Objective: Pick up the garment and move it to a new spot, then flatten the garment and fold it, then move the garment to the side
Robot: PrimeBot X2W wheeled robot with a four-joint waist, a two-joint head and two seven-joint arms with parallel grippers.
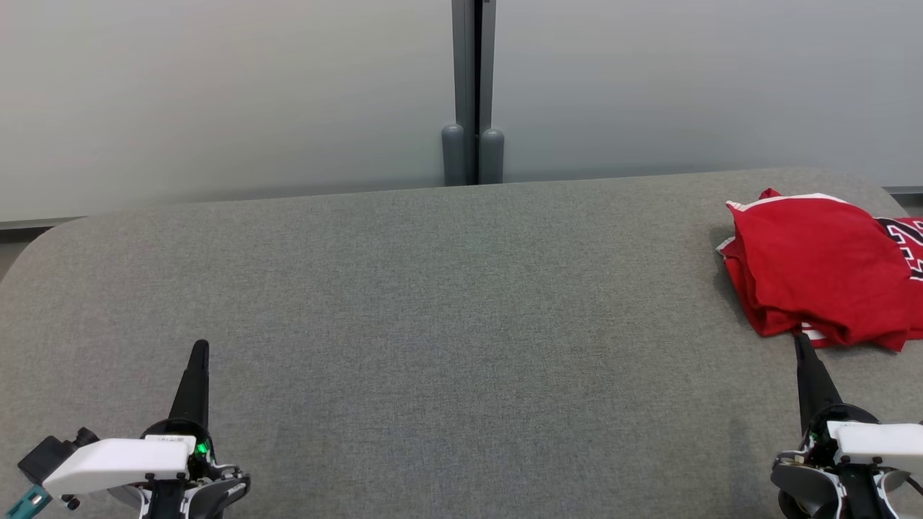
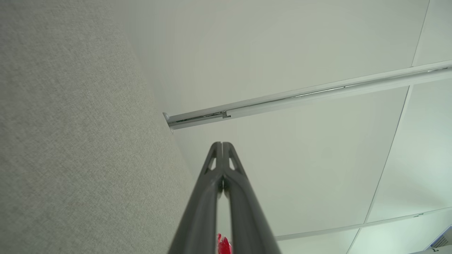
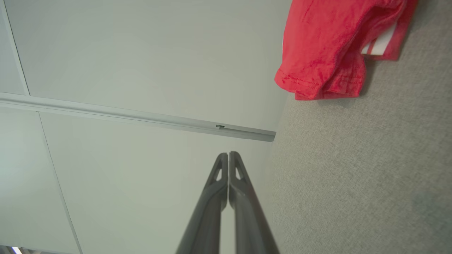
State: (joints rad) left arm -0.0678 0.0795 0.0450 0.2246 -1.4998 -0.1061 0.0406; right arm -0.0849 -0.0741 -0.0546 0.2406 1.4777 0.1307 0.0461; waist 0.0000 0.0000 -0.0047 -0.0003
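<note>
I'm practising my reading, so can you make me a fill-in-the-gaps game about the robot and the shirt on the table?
1. The garment on the grey table is mostly ____ in colour.
2. The garment lies on the robot's ____ side of the table.
3. The left gripper and the right gripper both have their fingers ____.
4. Each gripper is holding ____.

Missing words: red; right; shut; nothing.
</note>
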